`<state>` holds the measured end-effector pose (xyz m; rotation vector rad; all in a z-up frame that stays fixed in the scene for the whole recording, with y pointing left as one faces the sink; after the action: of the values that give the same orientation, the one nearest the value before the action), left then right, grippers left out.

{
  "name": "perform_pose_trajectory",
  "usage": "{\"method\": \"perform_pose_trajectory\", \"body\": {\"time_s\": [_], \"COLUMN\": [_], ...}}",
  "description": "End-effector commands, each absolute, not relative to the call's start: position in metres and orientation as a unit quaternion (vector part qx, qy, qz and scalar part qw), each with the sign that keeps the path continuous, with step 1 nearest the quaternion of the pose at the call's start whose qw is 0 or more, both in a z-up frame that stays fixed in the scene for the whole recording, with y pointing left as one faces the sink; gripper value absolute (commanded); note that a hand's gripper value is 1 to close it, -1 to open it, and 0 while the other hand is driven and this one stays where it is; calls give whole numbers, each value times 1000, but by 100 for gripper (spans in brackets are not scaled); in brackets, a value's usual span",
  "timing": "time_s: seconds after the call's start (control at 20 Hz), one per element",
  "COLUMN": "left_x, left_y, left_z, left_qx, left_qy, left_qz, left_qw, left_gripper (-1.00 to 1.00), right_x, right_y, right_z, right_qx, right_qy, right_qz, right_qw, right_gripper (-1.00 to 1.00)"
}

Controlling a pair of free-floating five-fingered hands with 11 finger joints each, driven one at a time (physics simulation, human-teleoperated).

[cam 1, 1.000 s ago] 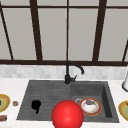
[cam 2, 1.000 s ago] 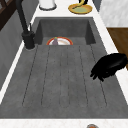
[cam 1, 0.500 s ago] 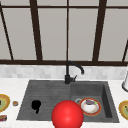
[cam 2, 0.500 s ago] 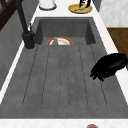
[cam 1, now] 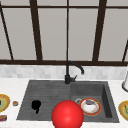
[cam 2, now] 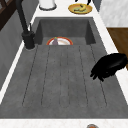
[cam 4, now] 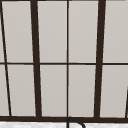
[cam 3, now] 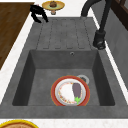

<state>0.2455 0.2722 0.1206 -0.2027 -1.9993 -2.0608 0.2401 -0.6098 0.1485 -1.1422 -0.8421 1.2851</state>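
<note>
My left hand [cam 1: 36, 105] hovers over the front part of the grey drainboard [cam 1: 47, 92], left of the basin. In the left side view the left hand [cam 2: 110, 65] hangs at the drainboard's [cam 2: 62, 75] front edge with loose fingers pointing down and holding nothing. The right side view places the left hand [cam 3: 37, 11] at the drainboard's [cam 3: 65, 32] far corner. A red-rimmed plate [cam 1: 90, 106] lies in the basin with a purple eggplant [cam 1: 90, 102] on it; the plate [cam 3: 70, 91] and eggplant [cam 3: 76, 90] show clearly from the right. A red ball [cam 1: 67, 115] sits at the sink's front edge.
A black faucet [cam 1: 68, 77] stands behind the sink. Yellow plates rest on the counter at the left [cam 1: 3, 102] and the right [cam 1: 123, 108]. A white jar [cam 1: 125, 83] stands at the back right. A small round thing [cam 1: 15, 103] lies left of the sink.
</note>
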Motion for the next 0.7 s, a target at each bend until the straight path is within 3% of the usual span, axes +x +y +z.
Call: {"method": "perform_pose_trajectory", "body": {"time_s": [0.0, 0.2, 0.4, 0.65], "left_x": [246, 246, 246, 246], "left_y": [272, 272, 272, 272], "left_z": [121, 121, 121, 121], "left_qx": [-70, -70, -70, -70], "left_qy": [-689, -689, -689, -689], "left_qz": [-710, -710, -710, -710], "left_qw": [131, 131, 131, 131], "left_gripper": [0, 0, 0, 0], "right_x": [246, 246, 241, 231], "right_y": [-598, -580, -560, -531], "right_z": [172, 185, 209, 225], "right_qx": [-461, -453, -499, -461], "right_qy": [-362, -355, -371, -348], "right_qz": [562, 576, 544, 568], "right_qw": [583, 581, 564, 586], "right_gripper": [-100, -100, -100, -100]}}
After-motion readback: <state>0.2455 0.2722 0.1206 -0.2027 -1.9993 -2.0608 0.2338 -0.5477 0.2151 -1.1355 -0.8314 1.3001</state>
